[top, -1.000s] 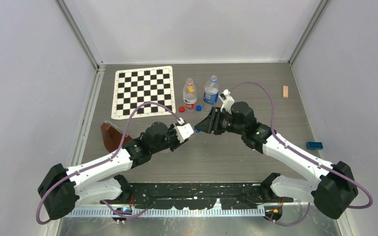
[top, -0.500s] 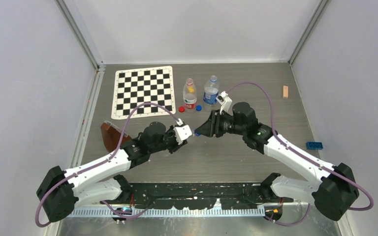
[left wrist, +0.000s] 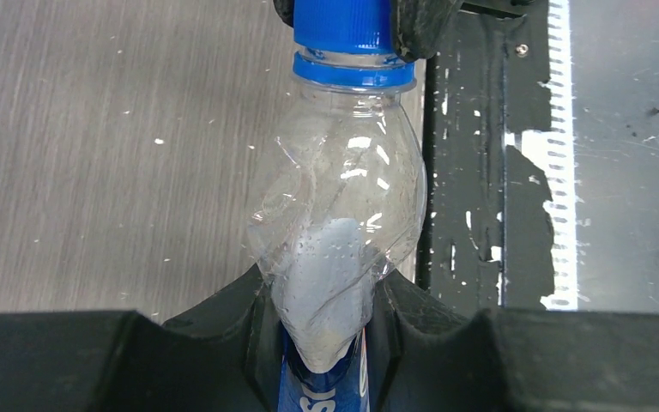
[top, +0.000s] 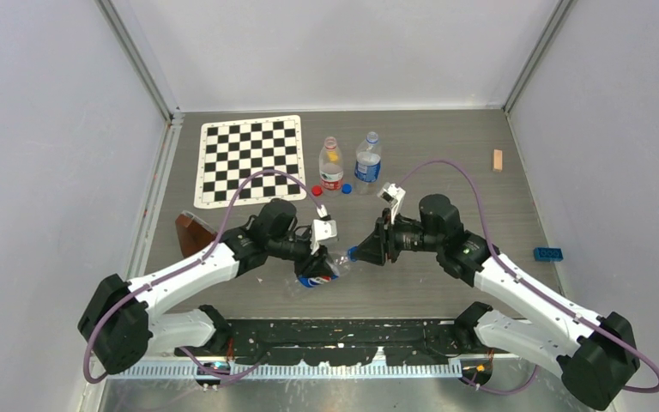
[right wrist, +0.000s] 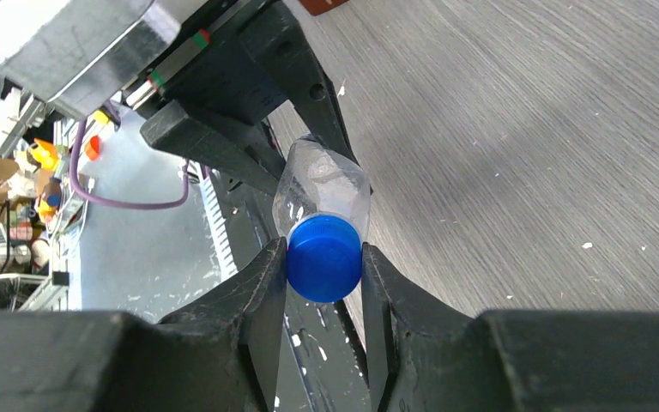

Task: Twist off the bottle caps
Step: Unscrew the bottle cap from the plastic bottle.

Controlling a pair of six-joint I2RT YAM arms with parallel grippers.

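My left gripper point(top: 319, 257) is shut on a clear blue-label bottle point(top: 319, 269), held on its side above the table; the left wrist view shows its crushed shoulder point(left wrist: 343, 215) between the jaws. My right gripper point(top: 359, 251) is shut on that bottle's blue cap point(right wrist: 324, 257), which also shows in the left wrist view point(left wrist: 343, 21) and still sits on the neck. Two other bottles stand at the back: one red-and-white label point(top: 331, 165), one blue label point(top: 367, 162). A loose red cap point(top: 316, 190) and a loose blue cap point(top: 346, 188) lie on the table in front of them.
A checkerboard mat point(top: 250, 160) lies at the back left. A brown object point(top: 193, 236) lies left of my left arm. A small wooden block point(top: 498, 160) sits at the back right and a blue brick point(top: 548, 253) at the right edge.
Both grippers have moved toward the near edge with the bottle between them. The bottle now shows below my left gripper, and my right gripper is still at its cap.
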